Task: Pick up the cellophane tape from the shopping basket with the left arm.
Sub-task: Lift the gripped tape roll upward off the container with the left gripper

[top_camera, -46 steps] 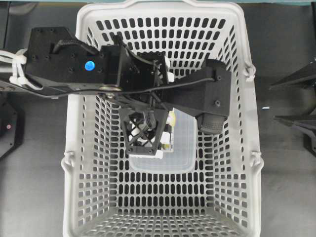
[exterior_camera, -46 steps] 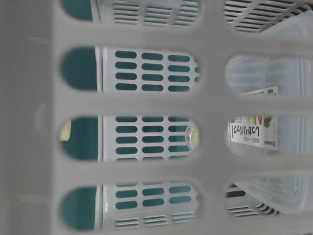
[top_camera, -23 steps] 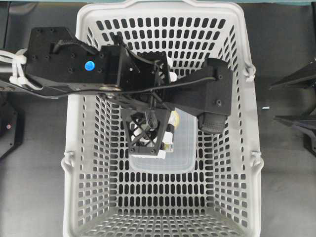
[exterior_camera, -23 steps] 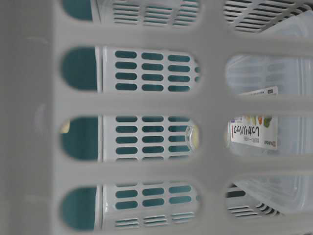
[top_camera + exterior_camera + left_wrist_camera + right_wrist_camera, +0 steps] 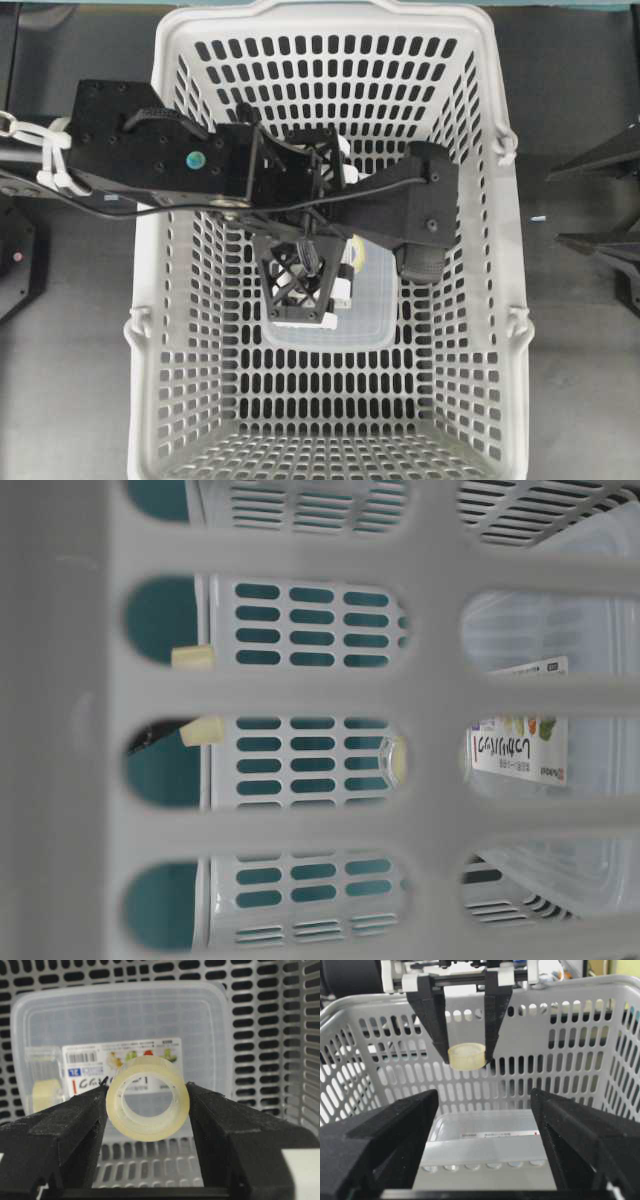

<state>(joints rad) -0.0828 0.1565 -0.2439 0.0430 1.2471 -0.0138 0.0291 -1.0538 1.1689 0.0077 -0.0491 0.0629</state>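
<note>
Nearest to me, in my left wrist view, my left fingers [image 5: 147, 1110] pinch the tape [image 5: 147, 1105] by its rounded outer rim, one black pad on each side, the hollow core facing my camera. It is a small ring of pale yellow, see-through film wound on a whitish core. I judge it very light and fairly stiff across its width, but smooth and curved, so it could roll or twist out between flat pads; gripping square across the widest part, as I do now, looks like the safest hold.

Below the tape lies a clear box [image 5: 125, 1030], rectangular with rounded corners and a printed label, flat on the basket [image 5: 280, 1020] floor near the middle. The tape hangs well clear of it: the right wrist view shows the ring [image 5: 467, 1056] up in the air, about level with the slotted far wall.

The basket is light-grey hard plastic, pierced all over with oblong slots.

Farther out, my right fingers [image 5: 485, 1130] are spread wide and hold nothing, outside the basket, pointing towards it.
</note>
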